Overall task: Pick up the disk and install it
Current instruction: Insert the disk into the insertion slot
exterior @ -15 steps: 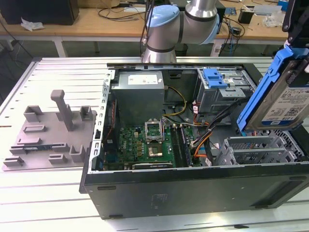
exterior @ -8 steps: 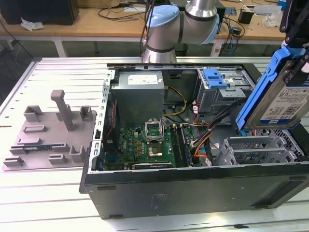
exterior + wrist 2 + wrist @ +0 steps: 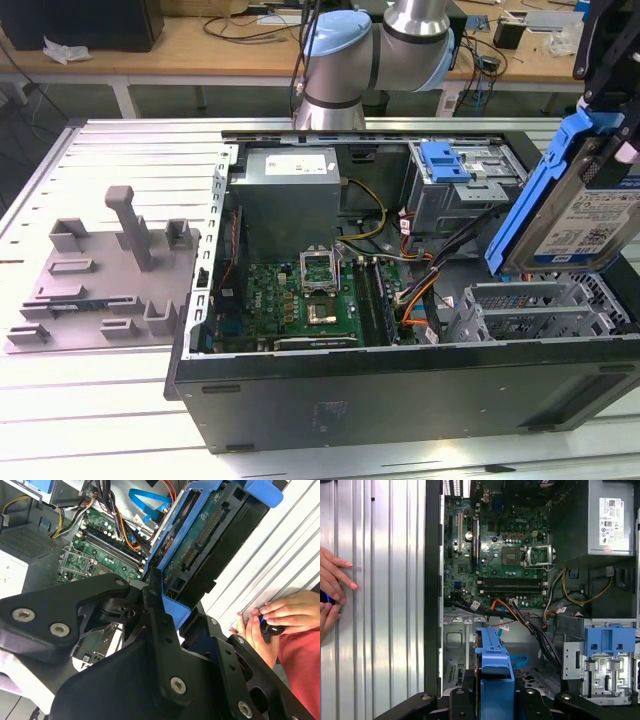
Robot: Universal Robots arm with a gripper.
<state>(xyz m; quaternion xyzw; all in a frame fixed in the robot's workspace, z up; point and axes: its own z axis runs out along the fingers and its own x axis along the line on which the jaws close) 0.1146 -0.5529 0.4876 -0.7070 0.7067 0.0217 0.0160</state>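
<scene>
The gripper [image 3: 177, 612] is clamped on the disk [image 3: 580, 210]. It holds the disk tilted in the air over the open computer case [image 3: 400, 390], at the case's end on the exterior view's right. A person's hands [image 3: 270, 622] lie on the table [image 3: 100, 420] near the case.

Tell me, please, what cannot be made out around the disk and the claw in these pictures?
Exterior view: the disk, held aloft, has part of its label cut off by the exterior view's right edge.
First wrist view: the disk is edge-on, its faces unseen; the claw hides its near end.
Second wrist view: a person's fingers cover most of the small dark thing in the hand.
</scene>
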